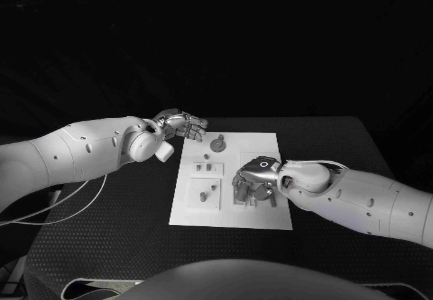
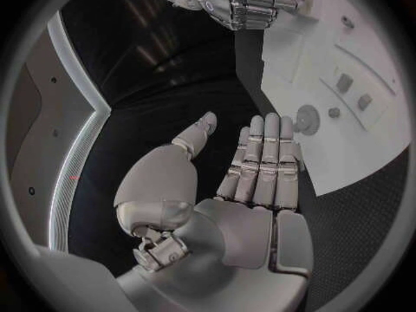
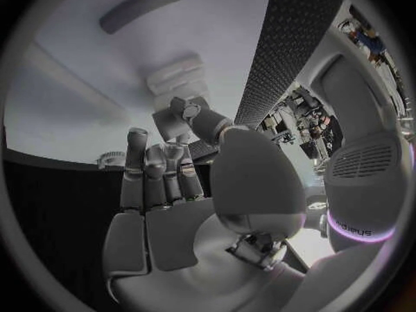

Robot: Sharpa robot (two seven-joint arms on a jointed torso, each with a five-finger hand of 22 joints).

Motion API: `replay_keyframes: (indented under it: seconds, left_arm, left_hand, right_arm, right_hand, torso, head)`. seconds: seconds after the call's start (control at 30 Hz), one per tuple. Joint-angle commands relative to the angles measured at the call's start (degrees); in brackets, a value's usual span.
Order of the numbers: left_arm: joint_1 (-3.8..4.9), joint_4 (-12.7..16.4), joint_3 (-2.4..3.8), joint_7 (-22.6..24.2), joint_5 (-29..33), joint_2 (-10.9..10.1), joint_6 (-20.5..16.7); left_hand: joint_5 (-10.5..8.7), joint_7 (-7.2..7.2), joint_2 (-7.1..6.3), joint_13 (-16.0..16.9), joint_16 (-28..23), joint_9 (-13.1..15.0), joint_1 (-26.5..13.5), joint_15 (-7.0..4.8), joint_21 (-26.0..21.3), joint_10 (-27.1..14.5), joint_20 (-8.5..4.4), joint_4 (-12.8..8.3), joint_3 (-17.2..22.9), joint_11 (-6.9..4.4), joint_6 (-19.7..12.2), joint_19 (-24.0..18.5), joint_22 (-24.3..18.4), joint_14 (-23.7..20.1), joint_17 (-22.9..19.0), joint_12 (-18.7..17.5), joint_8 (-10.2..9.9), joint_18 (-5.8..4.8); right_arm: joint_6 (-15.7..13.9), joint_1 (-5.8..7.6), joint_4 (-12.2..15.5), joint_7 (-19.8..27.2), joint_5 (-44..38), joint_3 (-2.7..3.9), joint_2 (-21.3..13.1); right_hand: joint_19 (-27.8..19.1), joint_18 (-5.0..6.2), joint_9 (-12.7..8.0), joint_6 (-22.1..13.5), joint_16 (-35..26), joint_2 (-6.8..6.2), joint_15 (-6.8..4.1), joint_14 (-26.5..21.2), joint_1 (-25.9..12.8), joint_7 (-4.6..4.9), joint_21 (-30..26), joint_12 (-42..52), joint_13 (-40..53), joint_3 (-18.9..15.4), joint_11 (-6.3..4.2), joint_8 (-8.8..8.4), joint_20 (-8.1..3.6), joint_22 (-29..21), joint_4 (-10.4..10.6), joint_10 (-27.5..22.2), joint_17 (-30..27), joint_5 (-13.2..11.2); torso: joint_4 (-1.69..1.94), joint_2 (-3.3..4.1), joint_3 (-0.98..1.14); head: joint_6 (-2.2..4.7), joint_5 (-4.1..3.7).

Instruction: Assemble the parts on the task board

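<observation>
White is the task board (image 1: 231, 215), lying in the middle of the black table (image 1: 108, 250); small grey parts (image 1: 219, 144) stand on it; the left hand (image 1: 183, 125) hovers at its far left corner, fingers straight and together, holding nothing; the right hand (image 1: 255, 181) rests over the board's right side, fingers pointing down on a part; whether it grips is unclear.

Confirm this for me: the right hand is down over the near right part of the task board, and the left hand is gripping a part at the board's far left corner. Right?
Not quite. The right hand is over the near right part of the task board, but the left hand grips nothing: the left wrist view shows its fingers straight and its palm bare. It hovers by the board's far left corner.
</observation>
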Motion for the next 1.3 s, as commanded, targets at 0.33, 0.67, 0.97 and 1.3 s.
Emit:
replay_keyframes:
  seconds: [0.33, 0.67, 0.97, 1.3]
  left_arm:
    - [0.06, 0.16, 0.03, 0.34, -0.15, 0.05, 0.77]
    - [0.06, 0.20, 0.03, 0.22, -0.16, 0.01, 0.87]
    - [0.07, 0.37, 0.03, 0.07, -0.18, -0.13, 0.80]
    - [0.07, 0.42, 0.03, -0.01, -0.18, -0.12, 0.86]
  left_hand:
    - [0.12, -0.04, -0.05, 0.03, -0.37, -0.08, -0.40, 0.07, -0.15, -0.24, 0.13, 0.39, -0.10, 0.12, -0.08, -0.33, -0.10, 0.13, 0.11, -0.20, 0.07, -0.20]
    - [0.12, -0.01, -0.09, 0.03, -0.38, -0.08, -0.43, 0.08, -0.15, -0.25, 0.14, 0.40, -0.13, 0.13, -0.09, -0.33, -0.10, 0.13, 0.13, -0.20, 0.06, -0.20]
    - [0.12, 0.02, -0.14, 0.03, -0.40, -0.08, -0.45, 0.07, -0.15, -0.26, 0.14, 0.41, -0.16, 0.14, -0.12, -0.33, -0.10, 0.14, 0.15, -0.21, 0.05, -0.19]
    - [0.12, 0.09, -0.26, 0.02, -0.43, -0.12, -0.50, 0.07, -0.15, -0.31, 0.13, 0.43, -0.21, 0.15, -0.26, -0.33, -0.11, 0.14, 0.17, -0.23, -0.02, -0.19]
  right_arm:
    - [2.13, 0.03, 1.36, 0.81, -0.02, -0.02, 0.49]
    - [2.74, 0.03, 1.30, 1.14, -0.04, -0.02, 0.66]
    - [4.17, 0.02, 0.40, 0.79, -0.70, -0.02, 0.76]
    - [4.19, 0.00, -0.34, 0.41, -1.70, -0.02, 0.94]
  right_hand:
    - [-0.10, 0.32, -0.17, 3.63, 0.82, 0.14, -0.19, 0.14, 0.07, 3.11, -0.21, 0.11, -0.17, -0.03, -0.06, -0.19, -0.19, 0.53, -0.36, -0.16, -0.15, 0.31]
    - [-0.58, 0.32, -0.32, 3.52, 0.67, 0.19, -0.20, -0.29, 0.22, 3.11, -0.46, -0.02, -0.37, -0.03, 0.03, -0.36, -0.06, 0.55, -0.41, -0.68, -0.27, 0.31]
    - [-1.65, 0.32, -0.64, 3.10, 0.36, 0.22, -0.06, -1.32, 0.87, 3.19, -1.00, -0.18, -0.72, 0.00, 0.36, -0.77, 0.33, 0.61, -0.52, -1.77, -0.52, 0.33]
    - [-3.51, 0.31, -1.30, 2.47, 0.29, 0.50, 0.57, -3.31, 5.36, 3.12, -1.78, -0.05, -1.18, 2.49, 1.16, -1.44, 1.16, 0.79, -0.63, -3.83, -0.78, 0.47]
  torso:
    - [0.03, 0.01, 0.02]
    - [0.00, 0.01, -0.02]
    - [-0.01, 0.01, 0.00]
    - [-0.01, 0.00, 0.03]
  head:
    - [0.00, 0.15]
    - [0.00, 0.26]
    - [0.00, 0.17]
    - [0.00, 0.09]
